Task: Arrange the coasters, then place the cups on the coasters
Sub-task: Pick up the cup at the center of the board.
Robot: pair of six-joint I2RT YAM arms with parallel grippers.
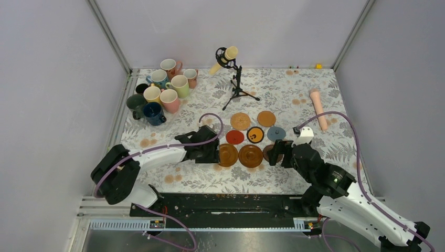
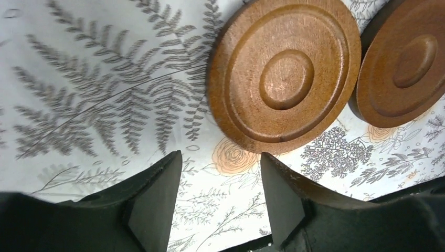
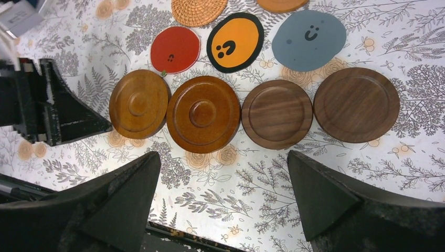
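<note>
Hovering by rowed coasters (image 1: 250, 156), left fingers (image 2: 155, 205) half apart, right fingers (image 3: 120, 205) wide, both empty; spaced to seat cups (image 1: 179, 85).

My left wrist view cut the second brown coaster (image 2: 404, 63) at its right edge; my right one clipped the cork coaster (image 3: 198, 10) along the top.

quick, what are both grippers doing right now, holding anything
Left gripper: open, holding nothing.
Right gripper: wide open, holding nothing.
</note>
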